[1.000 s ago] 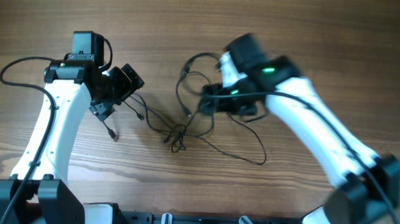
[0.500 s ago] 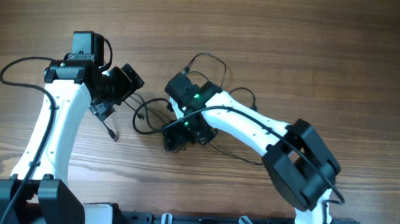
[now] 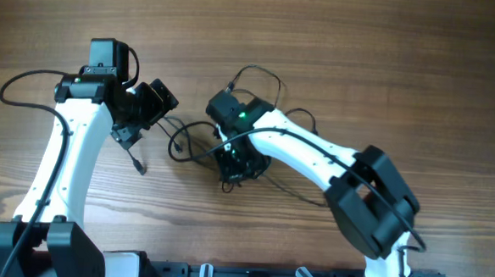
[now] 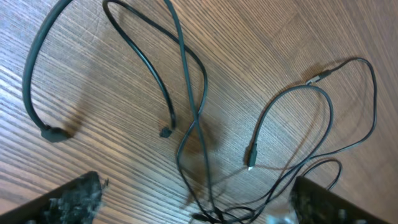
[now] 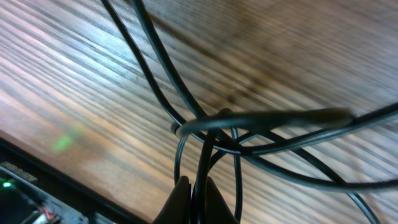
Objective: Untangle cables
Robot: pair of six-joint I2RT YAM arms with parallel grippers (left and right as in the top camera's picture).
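Both fingertips (image 5: 179, 200) of the right gripper (image 5: 196, 198) are pressed together on a strand of the cables (image 5: 273, 117). They pinch it just under the knot, where several thin dark cords cross and one loops round the others. From overhead, this grip sits at the near middle of the table (image 3: 363, 43), at about 6 o'clock of the tangle. The right arm reaches in from 4 o'clock.

From the knot, one strand trails along the wood toward 4 o'clock, under the arm. Others curl toward 9 o'clock, and a loop rises toward 12 o'clock, on the far side of the gripper.

At 9 o'clock of the knot, well apart from the pinch, the left gripper (image 4: 199, 204) has its jaws spread wide and holds nothing. In its wrist view, cords lie on the wood between the two fingers. One of them ends in a small silvery plug (image 4: 250, 163), which lies free toward 5 o'clock. The fingers touch no cord.
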